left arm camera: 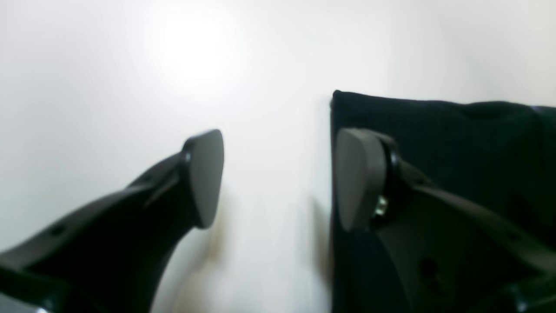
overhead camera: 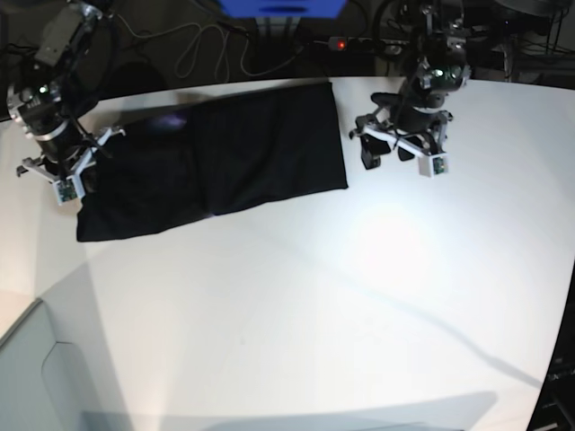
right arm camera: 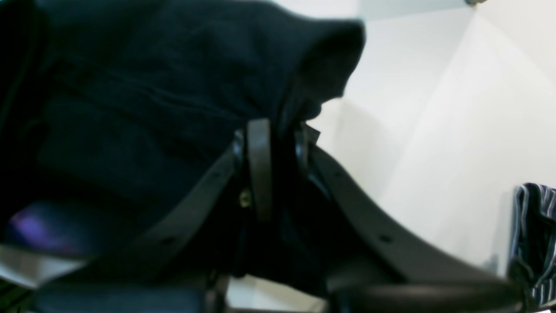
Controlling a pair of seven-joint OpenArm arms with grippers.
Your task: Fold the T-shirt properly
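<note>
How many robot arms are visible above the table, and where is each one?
2. The right arm is at the left end of the T-shirt; the left arm is beside its right end. None seems hidden.

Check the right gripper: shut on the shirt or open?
Shut on the T-shirt: the right gripper has its jaws nearly together, black cloth bunched between them.

I see the T-shirt as plain black, with one blurry purple patch left of my right gripper's dark jaws. The table is white (glare-bleached between the left gripper's jaws). A navy-and-white striped cloth sits right of the right jaws.
</note>
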